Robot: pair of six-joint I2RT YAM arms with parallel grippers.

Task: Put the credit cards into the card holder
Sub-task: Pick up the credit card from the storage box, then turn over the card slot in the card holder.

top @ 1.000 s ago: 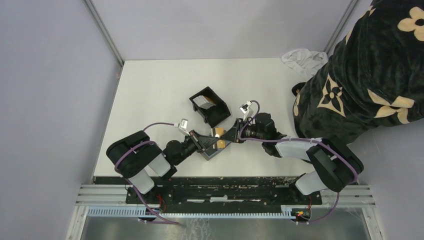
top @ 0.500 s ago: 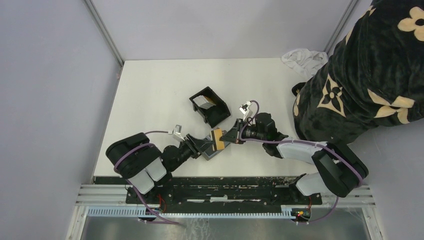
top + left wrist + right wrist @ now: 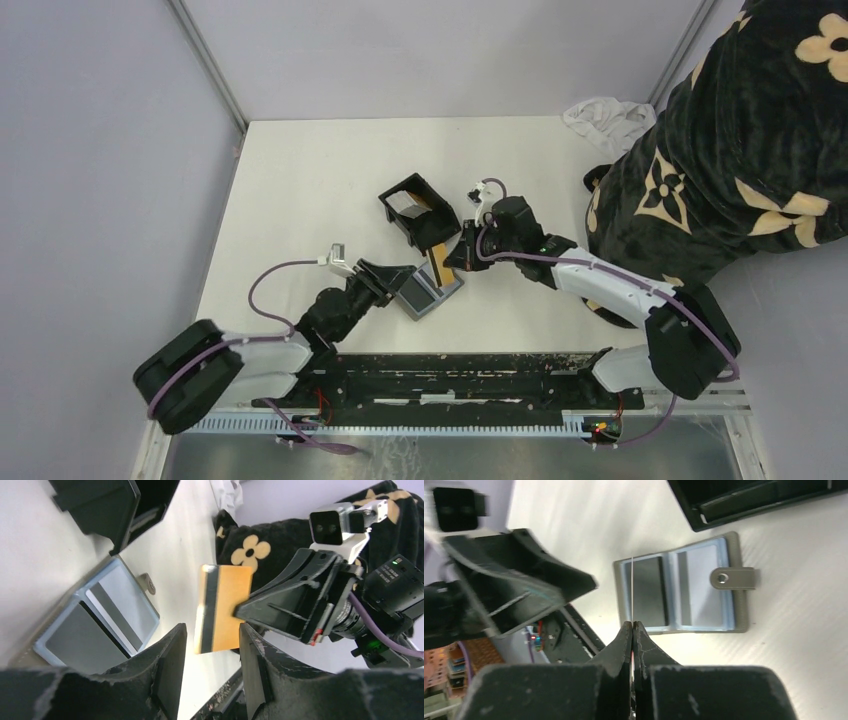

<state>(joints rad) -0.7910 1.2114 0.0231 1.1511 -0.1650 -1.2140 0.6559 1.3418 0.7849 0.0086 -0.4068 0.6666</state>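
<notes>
The card holder (image 3: 432,228), a small black open-top box, stands at the table's middle, with a silver-grey card (image 3: 405,205) leaning inside it. My right gripper (image 3: 452,258) is shut on the tan-gold card (image 3: 438,266) and holds it above the table, just in front of the box. In the right wrist view the card (image 3: 632,590) shows edge-on between the shut fingertips (image 3: 632,625). In the left wrist view the card (image 3: 227,607) hangs upright beyond my open, empty left gripper (image 3: 210,647). In the top view my left gripper (image 3: 388,280) is left of the card, apart from it.
An open grey wallet with clear sleeves (image 3: 428,292) lies flat under the card; it also shows in the left wrist view (image 3: 100,615) and the right wrist view (image 3: 684,590). A black flowered fabric (image 3: 740,150) is at the right edge. A white cloth (image 3: 605,115) lies at the back right.
My left gripper has let go of the tan-gold card and drawn back to the left. My right gripper has taken the card and moved it slightly toward the black box.
</notes>
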